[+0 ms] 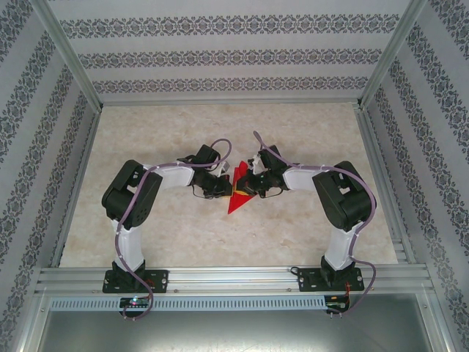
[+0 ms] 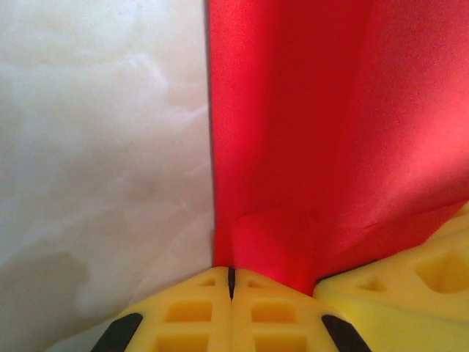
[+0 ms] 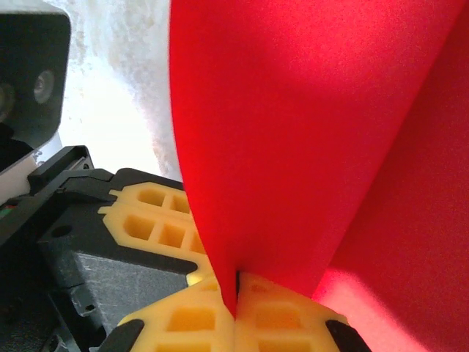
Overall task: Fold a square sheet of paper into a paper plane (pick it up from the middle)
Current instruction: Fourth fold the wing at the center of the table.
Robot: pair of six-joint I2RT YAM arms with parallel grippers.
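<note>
Red paper (image 1: 238, 192) sits at the ctr of the table (image 1: 146, 139), well apart from every edge. It is creased into a narrow wedge w/ its point aimed at the near edge, so it's partly folded and, by my read, not yet a finished plane. Both arms reach inward and meet over it.

Left gripper (image 2: 231, 277) is clenched. The paper's straight edge runs down to the seam between its yellow fingertips (image 2: 209, 293), so it looks pinched on the paper, tho the exact bite is hard to see. Right gripper (image 3: 236, 286) is clenched too, w/ a flap rising straight out of its closed fingers.

The two pinch spots are just beside each other — prob. so one side anchors the sheet while the other draws a flap taut along a crease. The paper stands up between them rather than lying flat, which suits lining up a fold.

Risk: the thin sheet could tear or slip if the arms pull unevenly.
</note>
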